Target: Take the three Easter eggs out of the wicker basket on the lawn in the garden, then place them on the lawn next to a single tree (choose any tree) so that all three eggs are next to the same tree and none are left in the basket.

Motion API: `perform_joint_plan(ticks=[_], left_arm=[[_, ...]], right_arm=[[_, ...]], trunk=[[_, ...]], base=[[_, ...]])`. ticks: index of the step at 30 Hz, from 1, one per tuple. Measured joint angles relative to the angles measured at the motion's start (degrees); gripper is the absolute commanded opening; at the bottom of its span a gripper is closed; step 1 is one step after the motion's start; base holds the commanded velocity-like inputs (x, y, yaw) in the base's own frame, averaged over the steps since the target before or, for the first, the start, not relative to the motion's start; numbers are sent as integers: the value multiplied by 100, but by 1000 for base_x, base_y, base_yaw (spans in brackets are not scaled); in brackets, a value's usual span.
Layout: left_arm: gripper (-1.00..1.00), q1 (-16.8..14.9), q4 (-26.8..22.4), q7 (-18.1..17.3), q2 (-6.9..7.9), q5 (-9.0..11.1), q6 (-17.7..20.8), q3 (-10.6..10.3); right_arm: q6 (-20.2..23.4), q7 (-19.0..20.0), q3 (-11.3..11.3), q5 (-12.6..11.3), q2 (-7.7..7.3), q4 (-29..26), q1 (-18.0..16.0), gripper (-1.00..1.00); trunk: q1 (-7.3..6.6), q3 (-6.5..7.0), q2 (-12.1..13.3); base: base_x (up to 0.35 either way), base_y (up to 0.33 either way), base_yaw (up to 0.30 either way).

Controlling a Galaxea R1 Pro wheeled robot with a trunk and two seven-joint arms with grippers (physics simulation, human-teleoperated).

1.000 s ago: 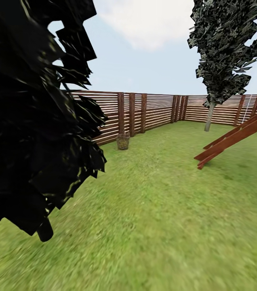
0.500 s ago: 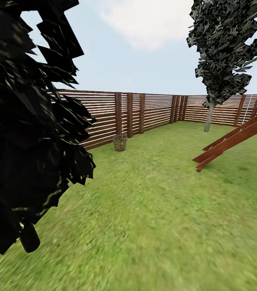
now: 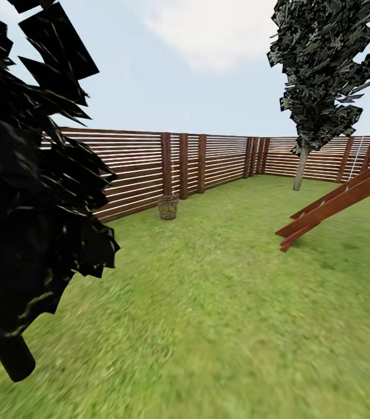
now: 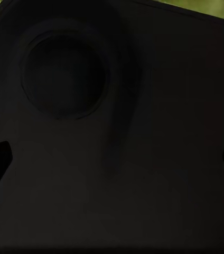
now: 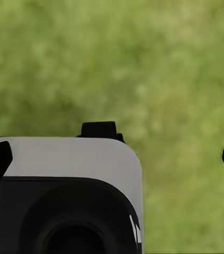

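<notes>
Right hand (image 5: 112, 159), black-tipped, facing mottled green lawn (image 5: 186, 79)

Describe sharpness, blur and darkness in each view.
Head view: near lawn smeared, fence and pale-trunked tree sharper, wicker basket small and grainy. Left wrist view: nearly all black, detail lost. Right wrist view: grass soft, out of focus.

We note matt, mottled grass on the lawn (image 3: 237, 302), slatted brown wood on the fence (image 3: 132, 169), and open woven wicker on the basket (image 3: 168, 207).
</notes>
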Motion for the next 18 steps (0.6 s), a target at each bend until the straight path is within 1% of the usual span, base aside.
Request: perform_joint_plan(ticks=[18], left_arm=[[100, 0, 1, 5, 0, 0, 1, 0]], right_arm=[[0, 0, 0, 0, 2, 0, 1, 100]], trunk=[[0, 0, 0]], base=[[251, -213, 0]])
